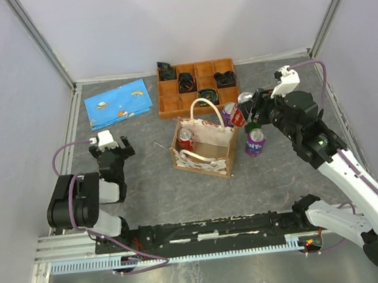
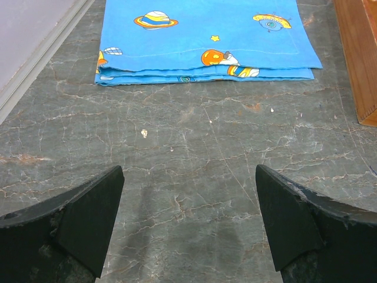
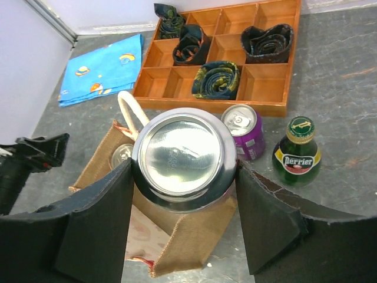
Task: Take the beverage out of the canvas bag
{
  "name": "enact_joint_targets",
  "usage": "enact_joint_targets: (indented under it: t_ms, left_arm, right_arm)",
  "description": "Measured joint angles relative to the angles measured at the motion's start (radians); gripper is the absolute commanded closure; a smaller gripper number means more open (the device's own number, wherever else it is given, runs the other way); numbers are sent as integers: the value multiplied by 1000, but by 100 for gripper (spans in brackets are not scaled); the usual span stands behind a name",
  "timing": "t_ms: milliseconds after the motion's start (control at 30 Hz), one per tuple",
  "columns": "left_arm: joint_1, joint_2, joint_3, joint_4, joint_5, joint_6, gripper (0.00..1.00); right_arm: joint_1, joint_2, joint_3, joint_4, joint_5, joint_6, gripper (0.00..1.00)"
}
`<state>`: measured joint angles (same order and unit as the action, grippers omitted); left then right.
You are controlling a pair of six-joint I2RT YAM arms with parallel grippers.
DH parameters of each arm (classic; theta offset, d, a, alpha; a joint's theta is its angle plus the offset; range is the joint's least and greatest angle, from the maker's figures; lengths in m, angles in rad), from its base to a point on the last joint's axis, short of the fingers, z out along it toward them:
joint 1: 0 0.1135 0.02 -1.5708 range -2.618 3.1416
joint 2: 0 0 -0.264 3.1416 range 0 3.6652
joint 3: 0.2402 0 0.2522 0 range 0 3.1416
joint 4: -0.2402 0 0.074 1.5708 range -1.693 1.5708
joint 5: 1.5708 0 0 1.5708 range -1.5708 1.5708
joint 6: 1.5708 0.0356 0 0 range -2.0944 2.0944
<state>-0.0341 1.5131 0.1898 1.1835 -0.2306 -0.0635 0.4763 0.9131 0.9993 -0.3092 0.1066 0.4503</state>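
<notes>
right arm is stretched forward and bent in at the elbow so its wrist points back toward the bag. the right end effector is clamped on a can, one finger on each side, with the can's shiny end facing the wrist camera. from overhead that can looks red on the side, and it's outside the bag, just off the bag's far right corner. it's held well up off the table.

a second red can stands upright inside the bag, at the bag's left end. the bag itself stands upright, open at the top, with one looped handle sticking up.

also to the right of the bag: a purple can and a green perrier bottle, both upright, plus another purple can a bit nearer the arm bases. just beyond the bag is a wooden tray with rolled dark fabric bits in some compartments.

left arm is folded up tight, well off to the left of the bag. the left end effector has its fingers spread wide with nothing in them, low over bare table and aimed at a folded blue cloth.
</notes>
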Motion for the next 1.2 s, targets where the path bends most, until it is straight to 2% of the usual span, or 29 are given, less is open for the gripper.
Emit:
enact_joint_targets:
  t_ms: [233, 567, 800, 1200]
  left_arm:
    - [0, 0, 0, 0, 0, 0, 1]
    - [0, 0, 0, 0, 0, 0, 1]
    - [0, 0, 0, 0, 0, 0, 1]
    - [0, 0, 0, 0, 0, 0, 1]
  right_arm:
    - [-27, 0, 0, -40, -47, 44, 100]
    - [-28, 21, 18, -233, -168, 3, 100]
    - [-29, -7, 12, -331, -172, -23, 100]
    - [11, -2, -169, -357, -210, -34, 100]
